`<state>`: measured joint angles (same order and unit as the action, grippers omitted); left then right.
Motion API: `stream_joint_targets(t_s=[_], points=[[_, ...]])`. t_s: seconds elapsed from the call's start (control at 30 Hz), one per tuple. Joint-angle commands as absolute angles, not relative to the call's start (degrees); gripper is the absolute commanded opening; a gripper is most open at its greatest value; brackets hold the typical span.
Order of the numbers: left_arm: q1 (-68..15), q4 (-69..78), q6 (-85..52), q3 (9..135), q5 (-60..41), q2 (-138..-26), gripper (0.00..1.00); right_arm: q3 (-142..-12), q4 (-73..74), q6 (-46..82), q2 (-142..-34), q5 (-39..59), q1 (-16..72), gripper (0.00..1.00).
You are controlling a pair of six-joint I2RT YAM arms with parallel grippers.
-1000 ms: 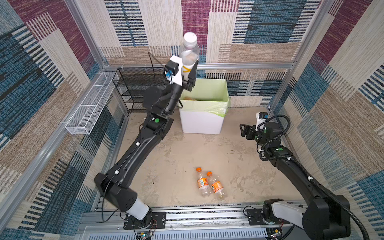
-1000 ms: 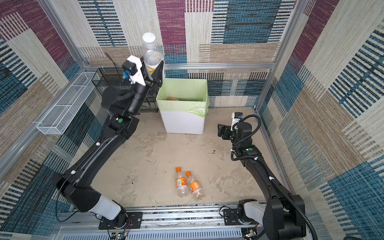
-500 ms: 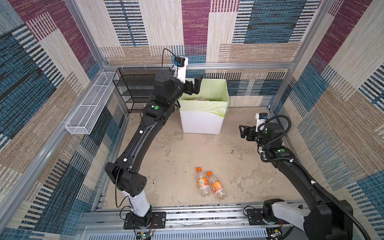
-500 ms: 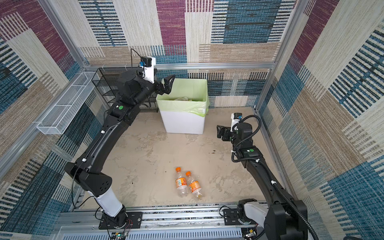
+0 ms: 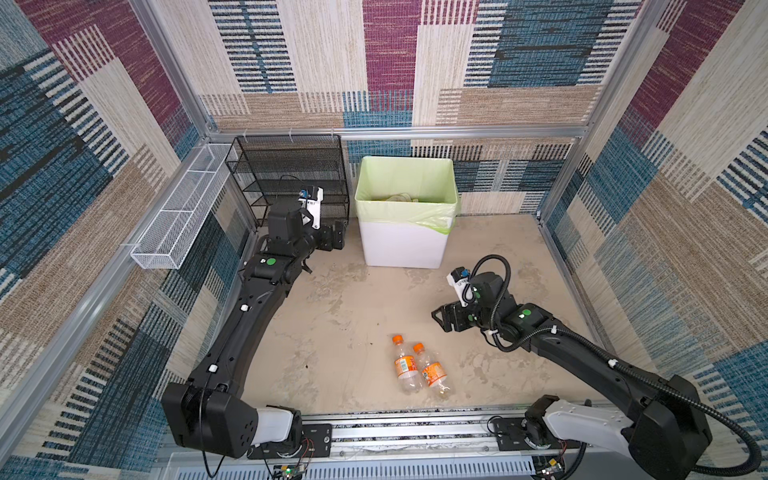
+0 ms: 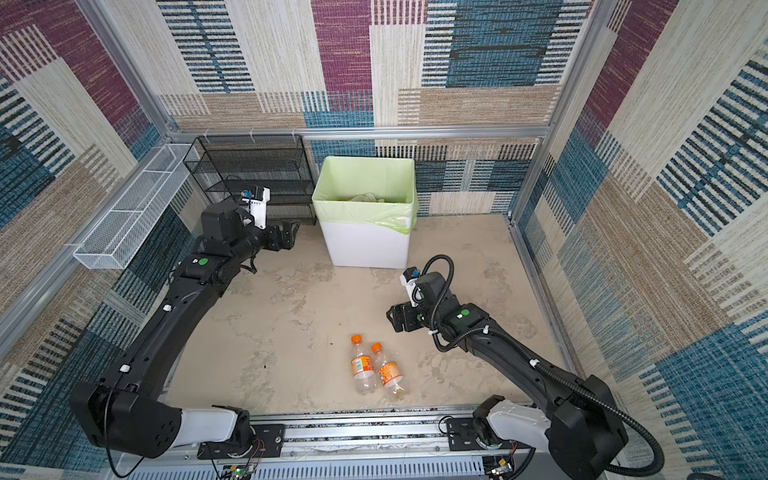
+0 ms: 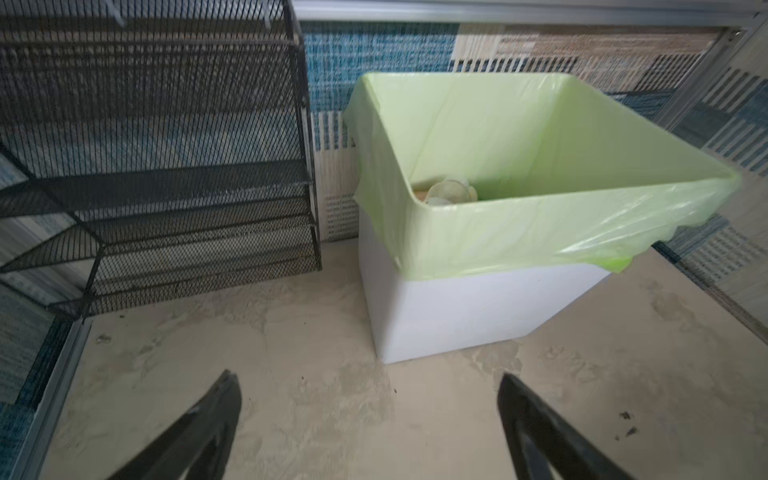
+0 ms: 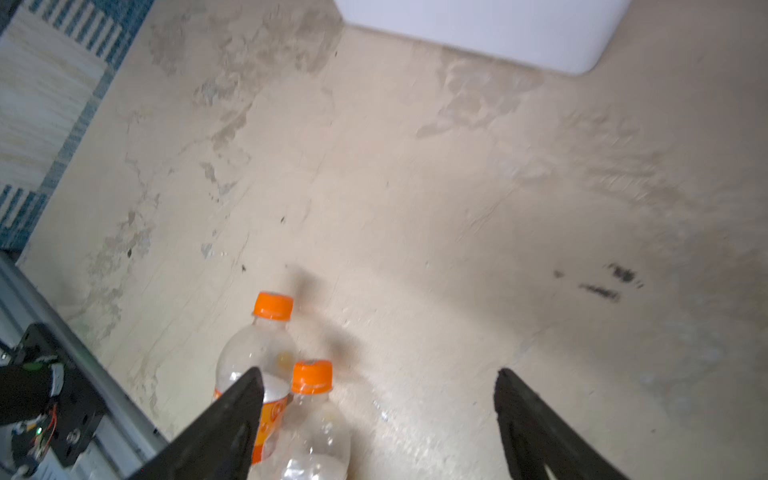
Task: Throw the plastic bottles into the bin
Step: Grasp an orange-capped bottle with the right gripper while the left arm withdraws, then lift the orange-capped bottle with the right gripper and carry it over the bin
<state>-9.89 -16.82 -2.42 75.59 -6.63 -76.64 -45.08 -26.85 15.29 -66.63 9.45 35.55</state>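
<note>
Near the table's [image 5: 340, 332] front edge, right of centre, two orange-capped bottles [image 5: 403, 366] lie on their sides, touching, caps toward the far edge. They are thin, clear, round plastic with orange label bands, so they are likely to roll and dent. Just beyond them your right gripper [image 5: 436, 318] hangs with its jaws spread wide and nothing in them. In the right wrist view the pair sits beside one finger [image 8: 232, 411], only partly between the two. Shift across, straddle the outer bottle [image 5: 433, 371] at its label, and close gently so its neighbour isn't knocked. Farther back, your left gripper [image 5: 338, 235] is wide open and empty, beside the black mesh rack [image 5: 291, 174]. The white bin [image 5: 401, 245], lined with a green bag, stands mid far edge with bottles inside.
</note>
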Motion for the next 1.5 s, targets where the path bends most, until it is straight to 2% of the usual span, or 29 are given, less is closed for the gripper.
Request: stream_joint_targets(t_s=[0.0,0.2,0.5,0.67,0.9,1.03,1.2,1.47], points=[[-8.1,-15.1,-4.5,70.8,-9.4,-74.9,0.96,-43.6,-32.4,20.3,-66.5,8.7,40.1,0.87],[-6.7,-12.7,-6.2,68.7,-13.5,-75.7,0.95,-43.9,-37.4,23.5,-67.9,6.2,48.4,0.87],[-5.0,-11.4,-7.9,67.1,-15.4,-75.0,0.93,-41.9,-33.4,25.7,-74.7,4.7,53.1,0.82],[-4.9,-11.1,-8.4,66.6,-15.7,-74.8,0.93,-41.1,-31.9,26.0,-76.4,3.6,53.1,0.69],[-4.9,-11.0,-8.5,66.6,-16.0,-75.1,0.92,-40.2,-30.2,27.8,-77.1,1.4,53.0,0.56],[-4.9,-11.0,-8.5,66.6,-16.0,-75.1,0.92,-40.7,-30.4,29.2,-75.6,-0.3,53.1,0.53],[-4.9,-11.0,-8.8,66.6,-16.4,-75.2,0.91,-41.9,-30.3,30.4,-71.9,-2.4,50.4,0.51],[-4.9,-10.7,-9.0,66.4,-16.5,-75.1,0.91,-46.0,-24.3,26.6,-65.4,-4.8,38.7,0.49]])
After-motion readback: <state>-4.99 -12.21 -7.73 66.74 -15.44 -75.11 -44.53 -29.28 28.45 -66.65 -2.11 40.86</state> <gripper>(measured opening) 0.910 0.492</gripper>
